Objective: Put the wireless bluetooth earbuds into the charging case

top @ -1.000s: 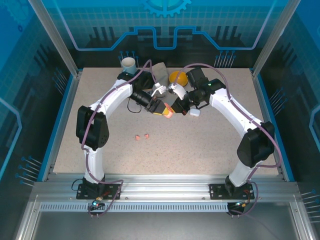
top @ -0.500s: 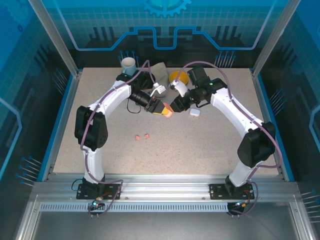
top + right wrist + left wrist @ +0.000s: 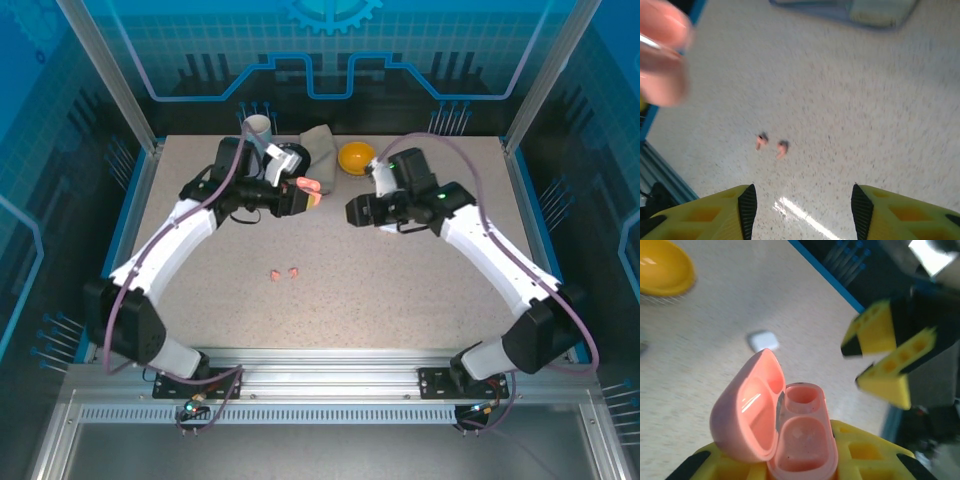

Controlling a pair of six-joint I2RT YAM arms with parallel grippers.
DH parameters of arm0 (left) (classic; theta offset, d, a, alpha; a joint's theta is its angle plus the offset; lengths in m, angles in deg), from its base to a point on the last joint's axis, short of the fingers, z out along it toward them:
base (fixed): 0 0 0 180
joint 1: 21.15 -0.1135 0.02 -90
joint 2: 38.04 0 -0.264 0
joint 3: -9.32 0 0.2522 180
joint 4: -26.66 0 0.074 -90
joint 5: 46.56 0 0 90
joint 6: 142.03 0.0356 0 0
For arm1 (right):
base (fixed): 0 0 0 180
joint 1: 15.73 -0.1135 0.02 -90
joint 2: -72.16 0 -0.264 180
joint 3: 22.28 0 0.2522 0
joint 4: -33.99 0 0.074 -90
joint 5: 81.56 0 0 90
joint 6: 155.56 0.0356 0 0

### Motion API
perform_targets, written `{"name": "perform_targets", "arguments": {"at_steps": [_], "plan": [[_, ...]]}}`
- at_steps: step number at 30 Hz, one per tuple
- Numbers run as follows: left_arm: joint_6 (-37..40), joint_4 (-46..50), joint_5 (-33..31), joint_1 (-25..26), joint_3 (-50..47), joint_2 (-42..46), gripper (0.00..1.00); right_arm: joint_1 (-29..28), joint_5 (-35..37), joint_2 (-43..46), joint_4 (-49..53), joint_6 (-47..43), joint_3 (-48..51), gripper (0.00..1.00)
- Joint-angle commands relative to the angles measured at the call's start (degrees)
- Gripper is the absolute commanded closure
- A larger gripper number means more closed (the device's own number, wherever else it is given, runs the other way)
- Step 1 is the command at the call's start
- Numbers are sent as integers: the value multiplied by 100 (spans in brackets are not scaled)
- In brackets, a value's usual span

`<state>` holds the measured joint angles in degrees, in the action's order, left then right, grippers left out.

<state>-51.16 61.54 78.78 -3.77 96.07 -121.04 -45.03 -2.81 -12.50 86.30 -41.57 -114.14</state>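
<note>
My left gripper (image 3: 298, 197) is shut on the salmon-pink charging case (image 3: 802, 440) and holds it above the table at the far middle. The case's lid (image 3: 747, 412) is swung open to the left, and both wells are empty. Two salmon-pink earbuds (image 3: 274, 273) (image 3: 293, 271) lie side by side on the table, nearer than both grippers. In the right wrist view the same pair of earbuds (image 3: 761, 141) (image 3: 782, 148) lies ahead of my right gripper (image 3: 802, 207), which stands open and empty. That right gripper (image 3: 352, 211) hangs a short way right of the case.
A white case (image 3: 762, 341) lies shut on the table to the right of the pink one. At the back stand a yellow bowl (image 3: 356, 156), a grey cloth (image 3: 320, 140) and a white cup (image 3: 258, 127). Blue rails edge the table.
My right gripper has opened and pulled back to the right, away from the pink case. The left arm has carried the case back and to the left. The earbuds have not moved.
</note>
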Motion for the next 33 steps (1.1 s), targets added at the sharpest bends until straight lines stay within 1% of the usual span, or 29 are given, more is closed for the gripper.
{"name": "perform_targets", "arguments": {"at_steps": [1, 4, 8, 13, 17, 23, 27, 30, 33], "plan": [[-66, -1977, -1378, 44, -1076, 741, 100, -435, 907, -390, 84, 1014, 14, 45], [-8, -3458, -2406, 81, -2195, 1455, 100, -778, 1235, -889, 232, 1460, -182, 45], [18, -4635, -3369, 59, -3211, 1968, 100, -1262, 1491, -1609, 470, 2031, -688, 46], [-200, -5743, -3925, -31, -4018, 2214, 100, -1862, 1760, -2493, 885, 2627, -1558, 47], [-425, -6196, -4556, -149, -4273, 2322, 100, -2275, 1922, -3093, 1001, 3185, -2142, 49], [-796, -6324, -5063, -517, -4271, 2389, 100, -2743, 2222, -4008, 1516, 3933, -3186, 53], [-938, -6281, -5186, -746, -4267, 2492, 100, -2946, 2435, -4482, 1727, 4372, -3684, 54], [-1008, -6228, -5185, -896, -4274, 2601, 100, -3074, 2732, -4988, 2200, 4524, -4366, 55], [-1025, -6192, -5128, -966, -4276, 2696, 100, -3158, 2844, -5477, 2597, 4573, -5033, 55]]}}
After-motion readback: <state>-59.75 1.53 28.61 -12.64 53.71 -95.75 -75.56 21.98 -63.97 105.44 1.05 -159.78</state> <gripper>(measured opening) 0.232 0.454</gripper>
